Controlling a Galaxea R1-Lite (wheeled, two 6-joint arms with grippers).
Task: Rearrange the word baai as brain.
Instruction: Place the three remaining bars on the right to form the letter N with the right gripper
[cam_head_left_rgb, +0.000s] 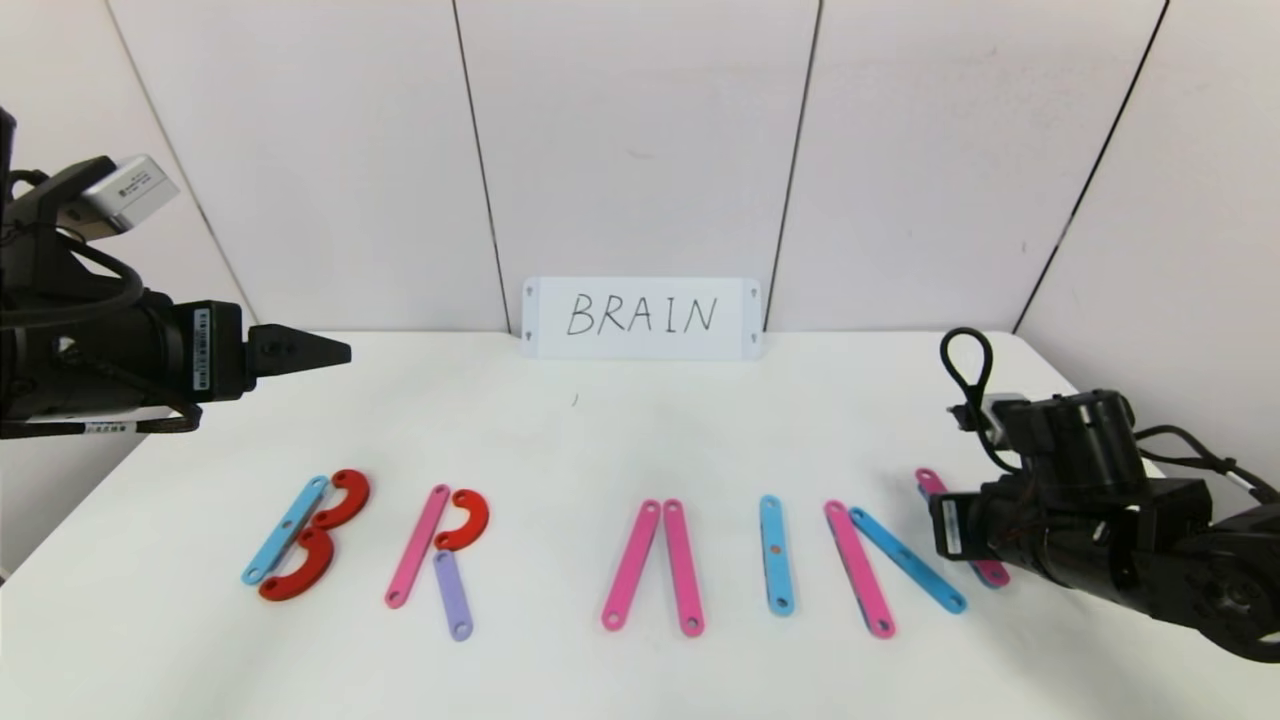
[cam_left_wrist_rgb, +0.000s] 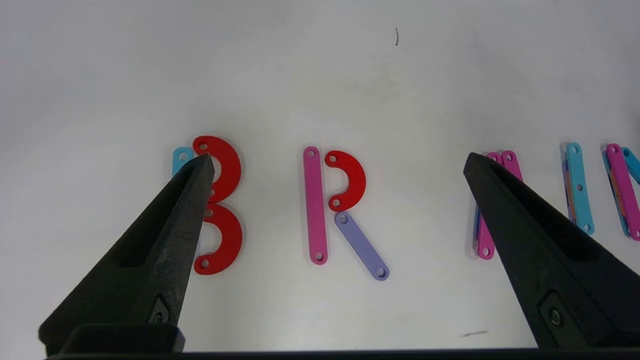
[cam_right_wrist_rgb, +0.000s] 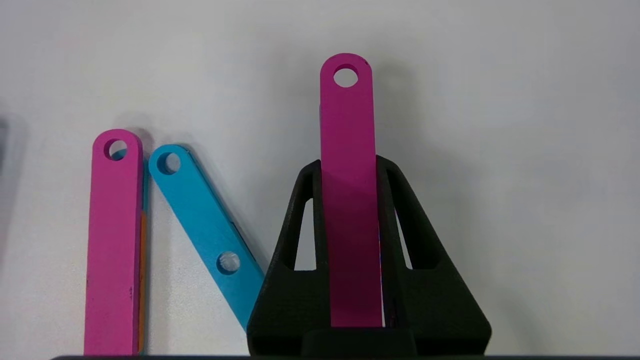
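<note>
The plastic letters lie in a row on the white table (cam_head_left_rgb: 640, 440). B is a blue strip (cam_head_left_rgb: 285, 529) with two red curves (cam_head_left_rgb: 318, 535). R is a pink strip (cam_head_left_rgb: 417, 546), a red curve (cam_head_left_rgb: 466, 518) and a purple strip (cam_head_left_rgb: 452, 594). Two pink strips (cam_head_left_rgb: 652, 565) lean together, then comes a blue strip (cam_head_left_rgb: 775, 554). A pink strip (cam_head_left_rgb: 858, 568) and a slanted blue strip (cam_head_left_rgb: 907, 560) follow. My right gripper (cam_right_wrist_rgb: 347, 165) is shut on another pink strip (cam_right_wrist_rgb: 346, 115) just right of them, low over the table. My left gripper (cam_head_left_rgb: 330, 352) is open, raised at the left.
A white card (cam_head_left_rgb: 641, 317) with handwritten "BRAIN" stands against the back wall. The left wrist view shows B (cam_left_wrist_rgb: 222, 205) and R (cam_left_wrist_rgb: 332, 205) between my open fingers (cam_left_wrist_rgb: 195, 190). Bare table lies behind and in front of the letters.
</note>
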